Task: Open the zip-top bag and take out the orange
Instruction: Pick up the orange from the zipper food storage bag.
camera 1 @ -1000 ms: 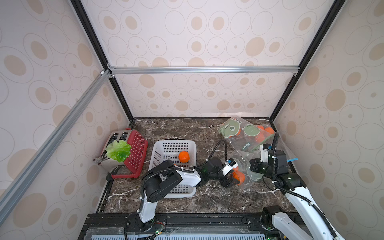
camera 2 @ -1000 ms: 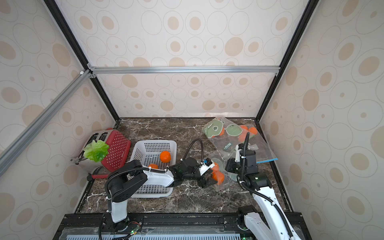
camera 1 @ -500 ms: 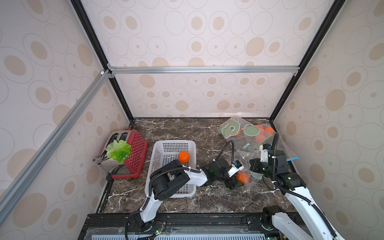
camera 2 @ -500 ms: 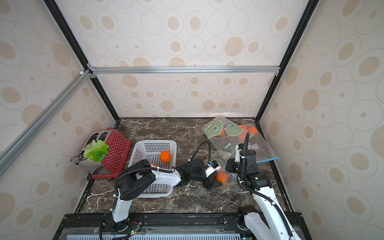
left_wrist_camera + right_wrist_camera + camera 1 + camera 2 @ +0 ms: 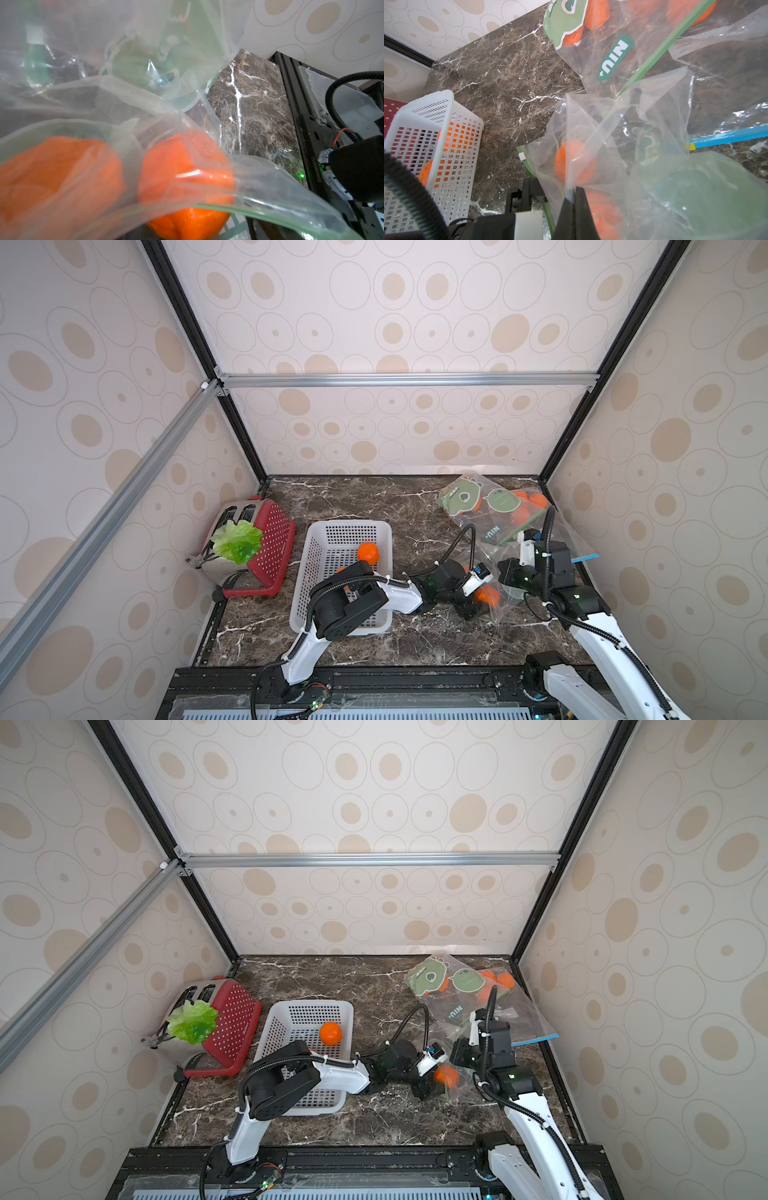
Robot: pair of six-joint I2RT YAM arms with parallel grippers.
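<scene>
Left gripper lay at the mouth of the bag, jaws spread wide with the orange at their tips; no clamping on the fruit was evident. Right gripper was closed, pinching the bag's upper film and lifting it so that the mouth gaped. Orange sat inside the bag on the table, just past the green zip strip and well apart from the basket. A second orange shape showed beside it in the wrist views.

Step judged in hand: reaching in for the grasp. In the left wrist view, film covered most of the fruit, so the main hazard was closing on plastic together with the orange. Good practice called for a taut, raised pinch. Both jaws had to pass under the film to the fruit's widest part and close gently. Withdrawal was best made straight out through the mouth towards the basket, without dragging the bag.
</scene>
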